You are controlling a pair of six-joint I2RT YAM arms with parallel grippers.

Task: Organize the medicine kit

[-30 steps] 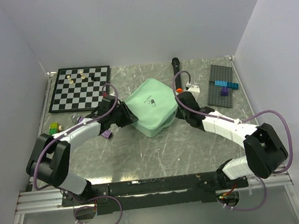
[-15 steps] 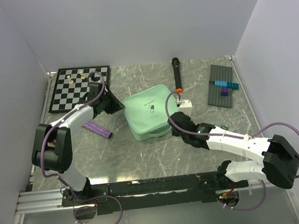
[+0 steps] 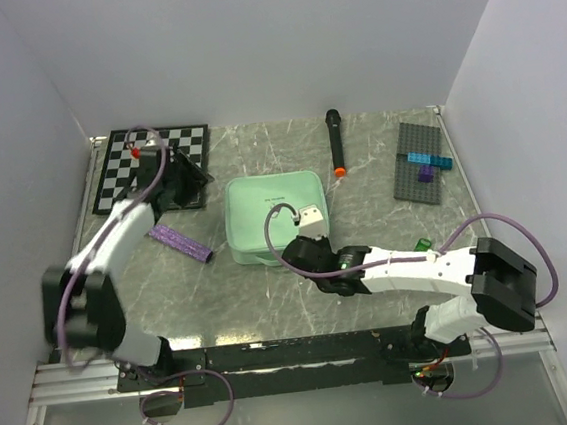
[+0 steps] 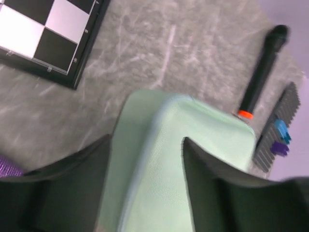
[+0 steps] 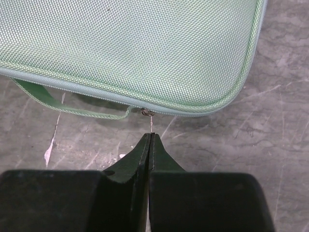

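- The medicine kit [image 3: 269,214] lies closed and flat about mid-table. It is right of the chessboard [image 3: 110,179] and nearer than the black microphone [image 3: 335,139], with a purple bar [image 3: 181,243] just off its left side.
- My right gripper [image 5: 150,137] is at the kit's near edge with its fingers pressed together. The thin zipper pull [image 5: 152,124] runs from the slider [image 5: 146,112] straight into the seam between the tips. I judge I have it pinched, though only by its end.
- I read the step in hand as unzipping the case so it can be opened.
- I would draw the pull along the zip line, parallel to the near edge and low to the table. Hauling it away from the case would likely drag the whole kit, or slip the tab out of so shallow a pinch.
- At the rounded corner I would turn the wrist to follow the curve rather than cut across it.
- The carry strap [image 5: 67,104] loops out just left of the slider, so I would watch that it does not catch under the fingers.
- My left gripper [image 4: 147,145] stands wide open, and in its wrist view the kit fills the gap between the fingers.
- From above, that gripper sits by the chessboard's near right corner, just left of the kit. It does not touch the case.
- I would use it to brace the kit's left side so the case stays put while the zip runs.
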